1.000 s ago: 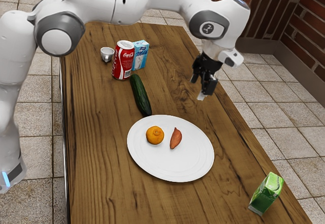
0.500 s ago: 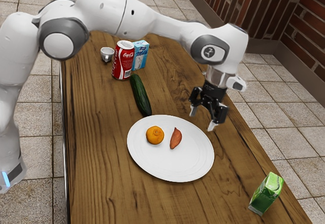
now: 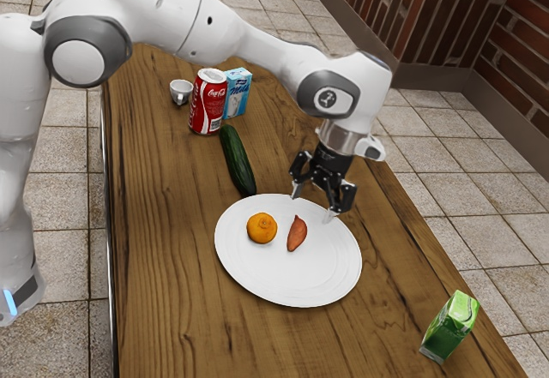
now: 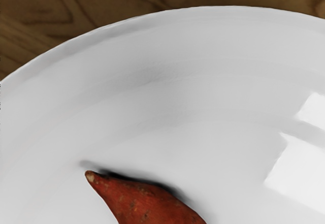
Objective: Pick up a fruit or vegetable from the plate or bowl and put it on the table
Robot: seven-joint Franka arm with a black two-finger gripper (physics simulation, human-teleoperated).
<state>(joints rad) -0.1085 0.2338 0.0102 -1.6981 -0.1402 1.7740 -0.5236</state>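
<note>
A brick wall [image 3: 523,61] and a pale tiled floor [image 3: 73,241] bounded the site; the work surface was a brown wood-grain table [image 3: 171,224]. On it, a round, glossy white plate [image 3: 317,279] carried two items: a squat orange fruit [image 3: 262,228] and a small, reddish-brown sweet potato [image 3: 297,234] with tapered ends. The two lay apart, neither touching the other.

Principal change noted: over the last second my black two-finger gripper [image 3: 311,206] had descended from high above the table and then swung in toward the plate. In the exterior view it now appeared at the rim, next to the sweet potato. Its fingers stood wide apart, with nothing between them. The plate and both items on it had not shifted.

The wrist view showed the sweet potato's pointed end at the lower edge, so I judged that item the likelier target, with the approach well advanced and no grasp made. Further lowering and a small alignment across its narrow body appeared to be required. Risks recorded: a grip on the taper could slip, and a fingertip could strike the plate.

A long, dark green cucumber [image 3: 238,162] lay on the wood beside the plate, and a green box-shaped carton [image 3: 450,327] stood well apart from it. Bare wood near the plate offered a suitable set-down area. The transfer itself remained outstanding.
</note>
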